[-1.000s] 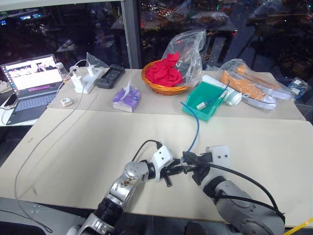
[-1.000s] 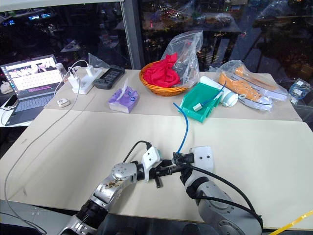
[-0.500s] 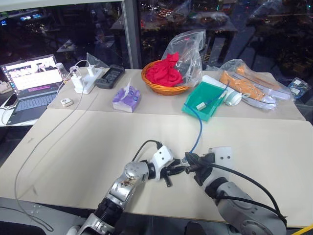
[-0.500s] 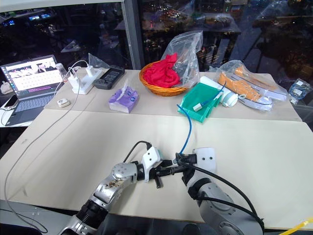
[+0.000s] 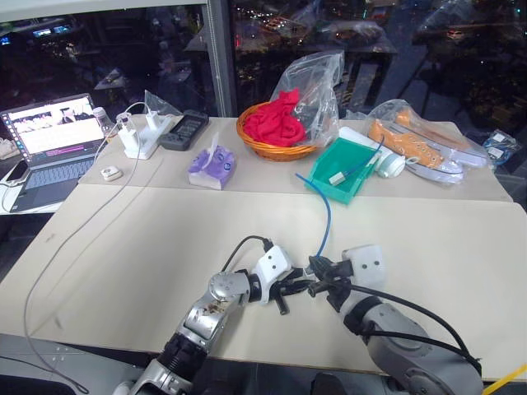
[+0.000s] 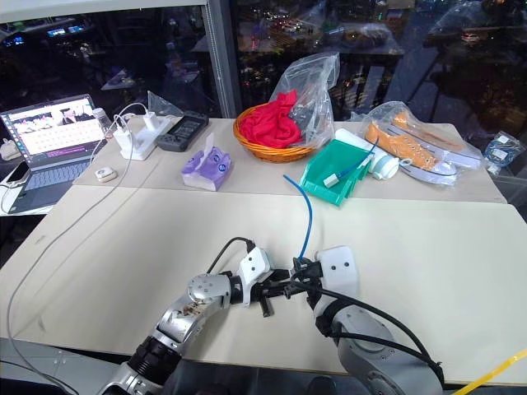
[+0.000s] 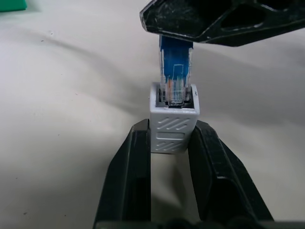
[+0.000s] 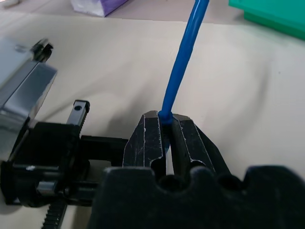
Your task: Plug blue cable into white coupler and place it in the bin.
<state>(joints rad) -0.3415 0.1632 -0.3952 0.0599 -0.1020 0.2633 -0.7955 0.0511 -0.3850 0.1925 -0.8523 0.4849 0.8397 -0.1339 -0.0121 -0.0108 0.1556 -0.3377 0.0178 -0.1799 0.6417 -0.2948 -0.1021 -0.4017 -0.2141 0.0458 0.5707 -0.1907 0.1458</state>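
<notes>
- Two end effectors meet low over the pale beige bench [image 5: 148, 239], well on your side of the teal-green plastic tray bin [image 5: 343, 169], which sits toward the back of the bench.
- Your left end effector [image 7: 172, 143] pinches the tiny white boxy plastic coupler [image 7: 173, 125] between its two black fingers, with the coupler's open socket facing away from the wrist.
- Your right end effector [image 8: 164, 128] has its fingers pressed together on the thin bright-blue cable [image 5: 328, 218], gripping it just behind the small clear plug [image 7: 175, 78].
- In the left wrist view you can see the clear plug's tip sitting in the mouth of the coupler; how deep it has gone I cannot tell.
- From the grip, the blue cable rises and curves away toward the bin, with a short stretch hanging free in front of the bin's low front edge.
- Inside the bin you can see another small white piece with a blue cable leading off it.
- Left of the bin stands an orange wicker basket [image 5: 276, 144] holding a red cloth, with a clear plastic bag behind it.
- Further left of the bin lie a purple tissue pack [image 5: 212, 164], a white power strip with chargers [image 5: 142, 136] and an open laptop [image 5: 51, 140].
- Right of the bin, orange shoes in a clear bag [image 5: 424, 146] rest on the bench.
</notes>
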